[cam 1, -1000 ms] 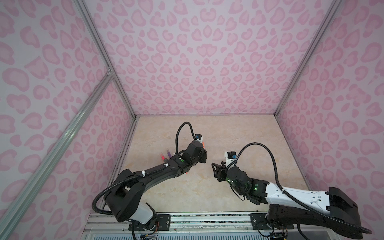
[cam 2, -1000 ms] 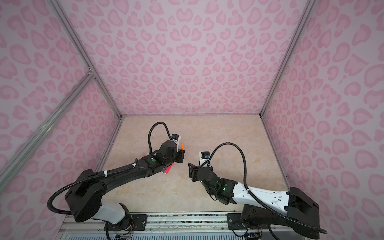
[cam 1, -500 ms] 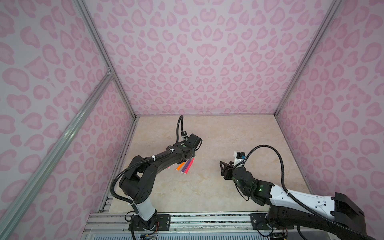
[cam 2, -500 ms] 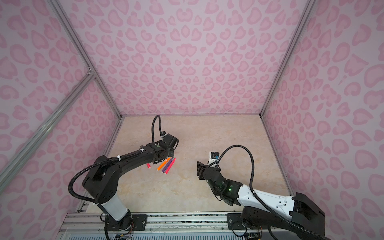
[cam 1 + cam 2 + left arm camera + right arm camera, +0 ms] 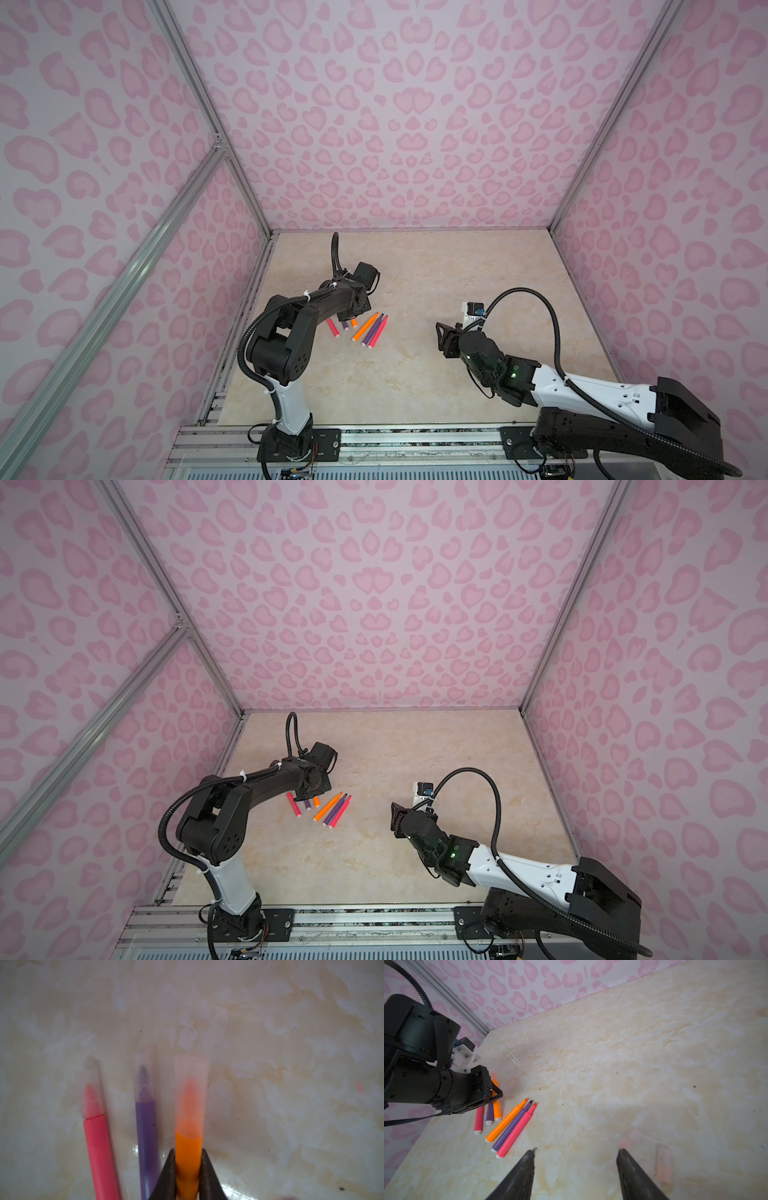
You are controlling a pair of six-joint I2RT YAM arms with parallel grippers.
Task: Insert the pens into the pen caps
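Since the left gripper (image 5: 188,1150) is clenched on the barrel of the capped orange pen (image 5: 188,1140), low over the table (image 5: 291,1043) and just beside the capped purple pen (image 5: 146,1126) and capped pink-red pen (image 5: 97,1142), I read this step as parking a finished pen in the done row. To do it well, get the barrel down on the surface before letting go and open the jaws only a little. Then lift straight off with no sideways drag, or the pen rolls into the purple one or the fingers tug its cap (image 5: 191,1093). The cap looks seated, a clear sleeve over the tip with its rim against the orange barrel, but the view is blurred, so I can't confirm it's fully home. The right gripper (image 5: 576,1150) is released, jaws wide with nothing between them, well above the table, with a loose clear cap (image 5: 664,1164) lying flat below, just outside one finger in my wrist view. A faint pink smear nearby may be another cap, can't tell. Left to do: the uncapped orange pen (image 5: 506,1120), uncapped purple pen (image 5: 511,1126) and uncapped pink pen (image 5: 516,1130) lie side by side, tips bare, white butts at the far end, near the done row. The pens are slim and round, so they'll roll, and the caps barely show on the beige. Roughly halfway, by my count.
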